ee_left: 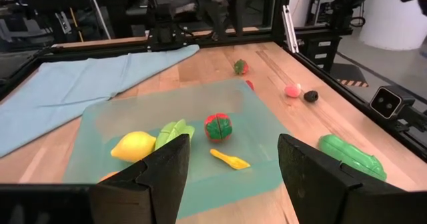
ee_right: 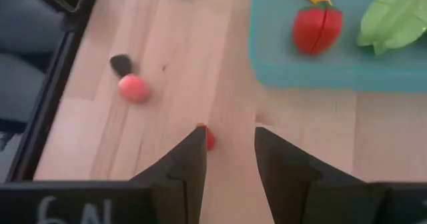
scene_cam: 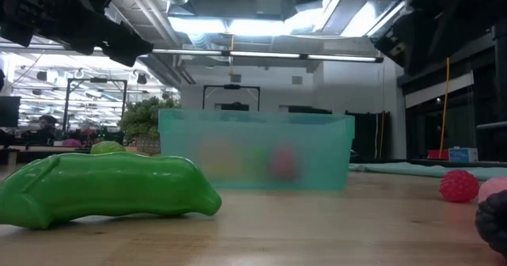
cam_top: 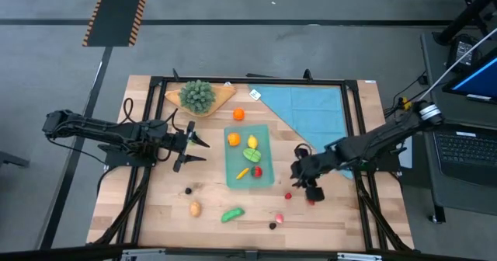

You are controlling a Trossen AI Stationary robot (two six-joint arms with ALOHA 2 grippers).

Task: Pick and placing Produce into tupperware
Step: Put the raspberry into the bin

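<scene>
The teal tupperware (cam_top: pixel 264 133) sits mid-table and holds a lemon (ee_left: pixel 133 146), a green leaf (ee_left: pixel 175 131), a red fruit (ee_left: pixel 218 127), a small yellow piece (ee_left: pixel 230 160) and an orange piece (cam_top: pixel 233 139). Loose produce lies on the wood: an orange (cam_top: pixel 238 114), a green pod (cam_top: pixel 232 214), a brown piece (cam_top: pixel 195 208), a pink one (ee_right: pixel 134 89), dark ones (ee_right: pixel 121 64) and a small red piece (ee_right: pixel 209 137). My left gripper (cam_top: pixel 196 147) hovers open just left of the tupperware. My right gripper (ee_right: pixel 230 134) is open, tipped down above the small red piece, right of the tupperware.
A light-blue cloth (cam_top: pixel 311 106) covers the far right of the table. A wooden board with a bushy green bunch (cam_top: pixel 198 96) lies at the far left. Black frame rails (cam_top: pixel 357 137) run around the table. Bare wood lies along the near edge between the loose pieces.
</scene>
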